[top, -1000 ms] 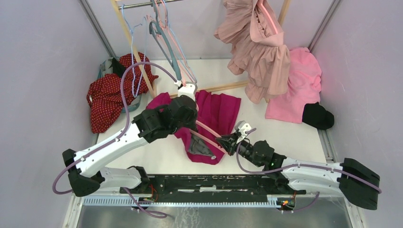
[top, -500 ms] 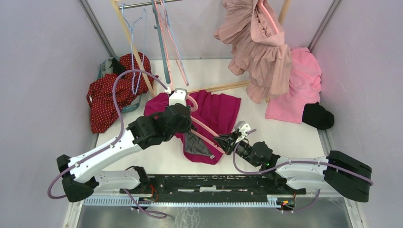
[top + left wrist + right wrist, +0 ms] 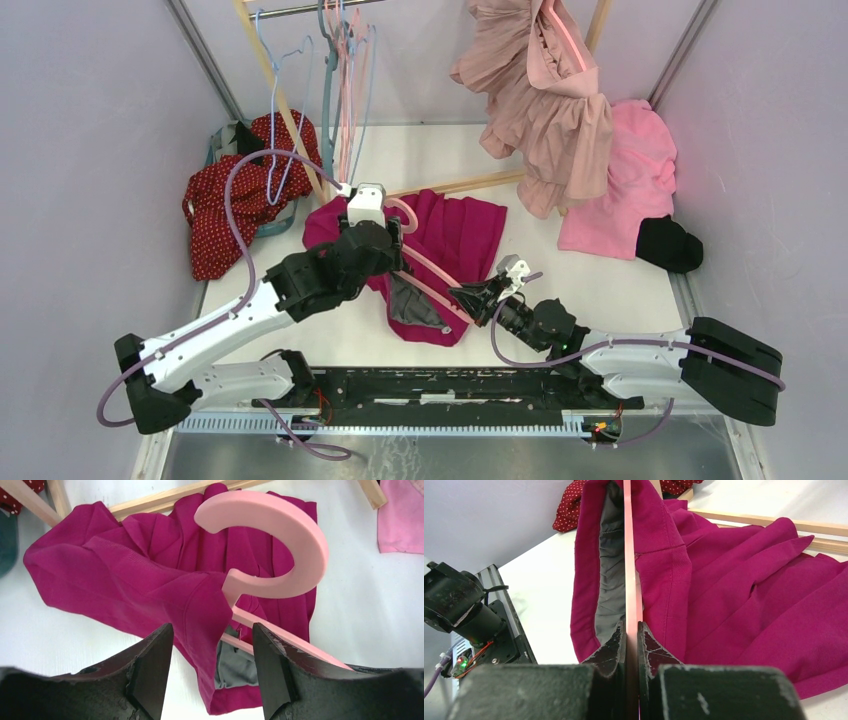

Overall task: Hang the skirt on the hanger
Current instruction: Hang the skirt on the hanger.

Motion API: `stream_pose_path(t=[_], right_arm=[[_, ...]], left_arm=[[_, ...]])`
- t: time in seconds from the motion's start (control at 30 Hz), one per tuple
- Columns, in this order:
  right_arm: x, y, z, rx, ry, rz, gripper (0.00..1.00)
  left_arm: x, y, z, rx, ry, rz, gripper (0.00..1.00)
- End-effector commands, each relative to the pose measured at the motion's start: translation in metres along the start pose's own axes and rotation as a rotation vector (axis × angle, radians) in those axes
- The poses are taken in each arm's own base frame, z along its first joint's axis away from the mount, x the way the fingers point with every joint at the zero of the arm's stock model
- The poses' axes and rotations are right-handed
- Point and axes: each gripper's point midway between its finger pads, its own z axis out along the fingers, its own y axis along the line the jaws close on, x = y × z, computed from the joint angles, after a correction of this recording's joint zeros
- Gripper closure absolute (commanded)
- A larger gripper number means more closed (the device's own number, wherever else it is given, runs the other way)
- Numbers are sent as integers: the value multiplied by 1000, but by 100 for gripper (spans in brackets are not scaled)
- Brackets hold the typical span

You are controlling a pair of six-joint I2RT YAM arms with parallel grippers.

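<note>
On the table (image 3: 600, 270) we see our right gripper (image 3: 631, 628) pinching the hanger (image 3: 280, 512); our left gripper (image 3: 212, 632) is wide open over the skirt (image 3: 115, 575), maybe touching.

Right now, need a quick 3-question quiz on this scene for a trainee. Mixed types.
1. True or false: the right gripper is shut on the hanger.
2. The left gripper is: A open; B shut on cloth; C shut on the hook.
3. Fill in: the skirt under the hanger is ___ in colour.
Key: 1 true; 2 A; 3 magenta.
</note>
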Motion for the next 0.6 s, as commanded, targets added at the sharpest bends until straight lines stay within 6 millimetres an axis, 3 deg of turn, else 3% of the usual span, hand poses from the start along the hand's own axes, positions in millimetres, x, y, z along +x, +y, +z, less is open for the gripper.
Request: stream_pose_path(t=[0.0,0.27,0.57], right_arm=[[-52,21,3,-77,-184,66,98],[-56,24,2,-94,-194,72,98],[-62,28,0,-114,-208,83,98]], left_arm=[[-21,-11,12,32,-86,15,33],[-24,-12,22,70,-111,16,27],[-12,-16,31,156,-126,-3,27]])
